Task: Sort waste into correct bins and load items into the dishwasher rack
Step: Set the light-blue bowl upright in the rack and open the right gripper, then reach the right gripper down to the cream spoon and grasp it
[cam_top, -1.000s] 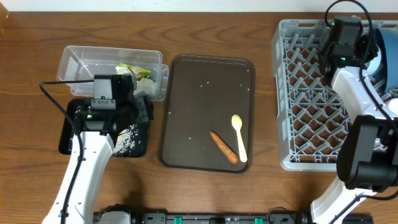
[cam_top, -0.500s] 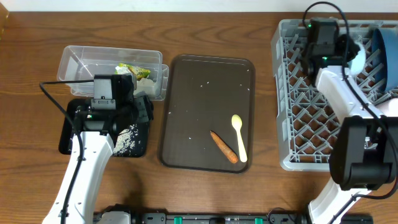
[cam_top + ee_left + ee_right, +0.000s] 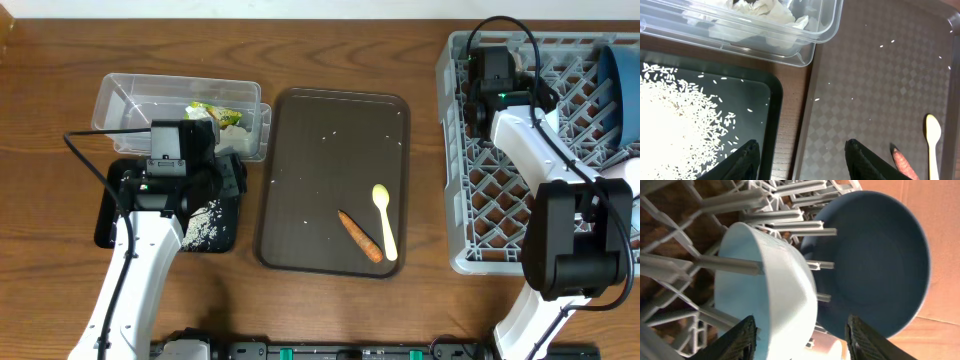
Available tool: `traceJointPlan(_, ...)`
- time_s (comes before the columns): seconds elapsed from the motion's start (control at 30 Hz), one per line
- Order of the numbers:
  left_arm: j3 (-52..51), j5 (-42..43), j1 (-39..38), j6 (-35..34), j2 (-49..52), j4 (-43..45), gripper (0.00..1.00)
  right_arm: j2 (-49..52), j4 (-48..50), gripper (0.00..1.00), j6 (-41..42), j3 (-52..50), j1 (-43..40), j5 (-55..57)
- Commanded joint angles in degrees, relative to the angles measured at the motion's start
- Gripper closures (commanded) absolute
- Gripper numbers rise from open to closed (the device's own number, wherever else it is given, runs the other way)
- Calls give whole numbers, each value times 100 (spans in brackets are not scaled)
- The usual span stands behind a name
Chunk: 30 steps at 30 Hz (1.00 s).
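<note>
In the right wrist view the light blue cup (image 3: 770,280) lies on its side among the tines of the grey rack (image 3: 470,240). The dark blue bowl (image 3: 875,260) stands on edge right behind it. My right gripper (image 3: 801,324) is open and still around the cup's wall, holding nothing. My left gripper (image 3: 802,145) hangs open and empty over the gap between the black tray (image 3: 110,215) and the brown tray (image 3: 300,150). The carrot piece (image 3: 359,236) and the pale yellow spoon (image 3: 384,220) lie on the brown tray. Rice (image 3: 670,125) lies in the black tray, and wrappers (image 3: 215,115) in the clear tub (image 3: 130,100).
A few rice grains are scattered on the brown tray. The right arm reaches over the rack's far left corner, its wrist (image 3: 492,72) above the tines. The dark blue bowl (image 3: 622,90) fills the rack's far right corner.
My right gripper has carried the light blue cup leftward across the far side of the rack, lowered it and opened. The left arm has not moved.
</note>
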Motion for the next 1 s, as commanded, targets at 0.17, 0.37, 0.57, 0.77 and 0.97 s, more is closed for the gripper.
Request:
traceJointPlan(0.17,63,2,24,-4,-39,2,43,-787,-511,31,800,-24,46,-2553)
traceJointPlan(0.37,63,2,24,-4,-39,4,43,-1355,-944,28,815,-24,133,-5475)
traceJointPlan(0.57,63,2,24,-4,-35,7,43,-1484,-1460,33,1233,-26,623,-7257)
traceJointPlan(0.77,63,2,24,-4,-24,7,43,-1207,-2055,28,1755,-26,1416,-7130)
traceJointPlan(0.97,63,2,24,-4,-24,4,43,-752,-2455,27,2616,-26,1930,-6555)
